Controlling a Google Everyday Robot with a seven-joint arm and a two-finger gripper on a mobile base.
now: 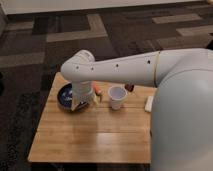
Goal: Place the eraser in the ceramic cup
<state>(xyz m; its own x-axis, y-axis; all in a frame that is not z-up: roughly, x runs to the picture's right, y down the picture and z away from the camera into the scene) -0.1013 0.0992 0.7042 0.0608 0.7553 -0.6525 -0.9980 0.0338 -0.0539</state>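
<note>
Jaws are standing apart w/ nothing clamped btwn them, and the gripper [80,103] is hanging down left of centre, over the right edge of the dark blue bowl [64,96]. Its arm [125,70] is reaching in from the right side of the frame across the wooden table [90,135]. Just up and right of the ceramic cup [116,97] the eraser [130,87] is lying on the table (partly tucked under the arm), not in the cup. That cup is standing upright near centre. Btwn gripper and cup the thin orange stick [98,90] is sitting, and the flat white block [149,103] is resting near the table's right edge.
</note>
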